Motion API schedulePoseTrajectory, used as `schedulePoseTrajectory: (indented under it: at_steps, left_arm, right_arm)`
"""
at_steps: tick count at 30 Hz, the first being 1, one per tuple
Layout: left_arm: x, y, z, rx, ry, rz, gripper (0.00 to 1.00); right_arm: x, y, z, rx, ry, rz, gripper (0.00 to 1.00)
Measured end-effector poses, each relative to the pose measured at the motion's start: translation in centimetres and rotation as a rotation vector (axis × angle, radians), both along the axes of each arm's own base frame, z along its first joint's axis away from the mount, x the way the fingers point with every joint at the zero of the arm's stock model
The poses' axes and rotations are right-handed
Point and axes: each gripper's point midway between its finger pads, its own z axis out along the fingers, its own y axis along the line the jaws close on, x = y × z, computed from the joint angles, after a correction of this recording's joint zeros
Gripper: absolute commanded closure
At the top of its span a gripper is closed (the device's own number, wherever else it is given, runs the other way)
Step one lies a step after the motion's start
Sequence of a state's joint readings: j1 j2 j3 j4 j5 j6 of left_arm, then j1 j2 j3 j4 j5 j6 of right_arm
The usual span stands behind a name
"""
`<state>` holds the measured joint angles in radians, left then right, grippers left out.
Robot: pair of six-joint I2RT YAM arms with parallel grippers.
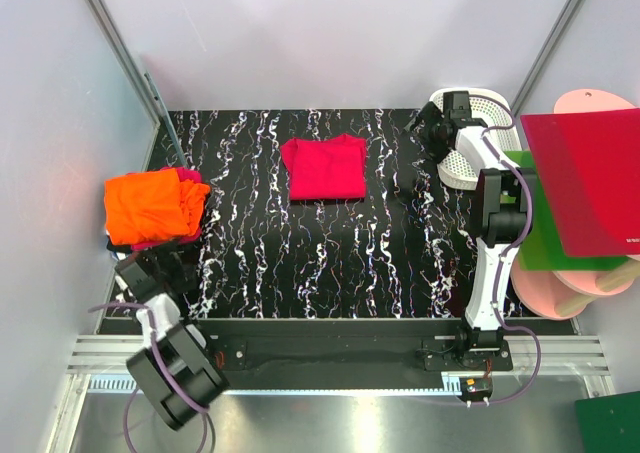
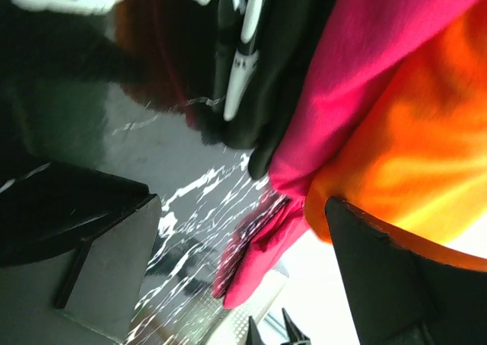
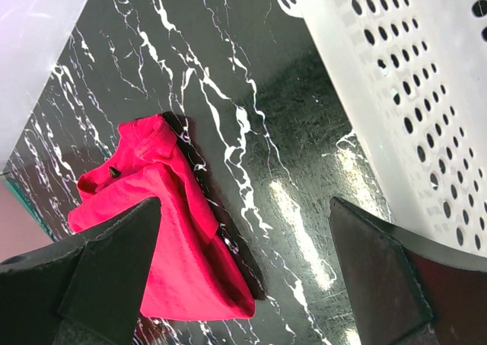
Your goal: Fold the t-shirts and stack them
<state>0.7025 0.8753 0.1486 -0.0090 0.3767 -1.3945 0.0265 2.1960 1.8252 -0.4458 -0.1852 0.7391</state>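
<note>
A folded crimson-pink t-shirt (image 1: pixel 323 168) lies flat on the black marbled table (image 1: pixel 330 263), at the back middle. It also shows in the right wrist view (image 3: pixel 163 231). An orange t-shirt (image 1: pixel 148 205) lies folded on a pink-red one (image 1: pixel 190 178) in a pile at the table's left edge. My left gripper (image 1: pixel 143 270) sits just in front of that pile, open. In its wrist view (image 2: pixel 243 273) the pink cloth (image 2: pixel 358 63) and orange cloth (image 2: pixel 411 154) hang close to its right finger. My right gripper (image 1: pixel 432 128) is open and empty (image 3: pixel 243 276) above bare table, right of the folded shirt.
A white perforated basket (image 1: pixel 470 138) stands at the back right, close to my right gripper, and shows in the right wrist view (image 3: pixel 403 78). A stiff red board (image 1: pixel 590 178), a green board (image 1: pixel 545 248) and pink discs (image 1: pixel 560 293) lie off the table's right edge.
</note>
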Motion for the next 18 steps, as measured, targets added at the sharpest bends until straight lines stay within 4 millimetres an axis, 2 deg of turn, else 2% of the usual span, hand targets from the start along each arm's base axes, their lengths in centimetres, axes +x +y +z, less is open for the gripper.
schedulePoseTrajectory:
  at_steps: [7,11,15,18]
  left_arm:
    - [1.9,2.4,0.2,-0.028,0.122,-0.005,0.02]
    - [3.6,3.7,0.1,-0.051,0.185,-0.035,0.08]
    - [4.3,3.5,-0.6,-0.078,0.228,-0.062,0.2]
    - [4.6,3.5,-0.7,-0.087,0.25,-0.081,0.4]
  right_arm:
    - [0.6,0.0,0.0,0.019,-0.009,-0.015,0.0]
    - [0.8,0.1,0.1,0.034,-0.01,-0.024,0.0]
    - [1.1,-0.4,0.3,0.051,-0.017,-0.042,0.0]
    - [1.4,-1.1,0.5,0.068,-0.026,-0.067,0.0]
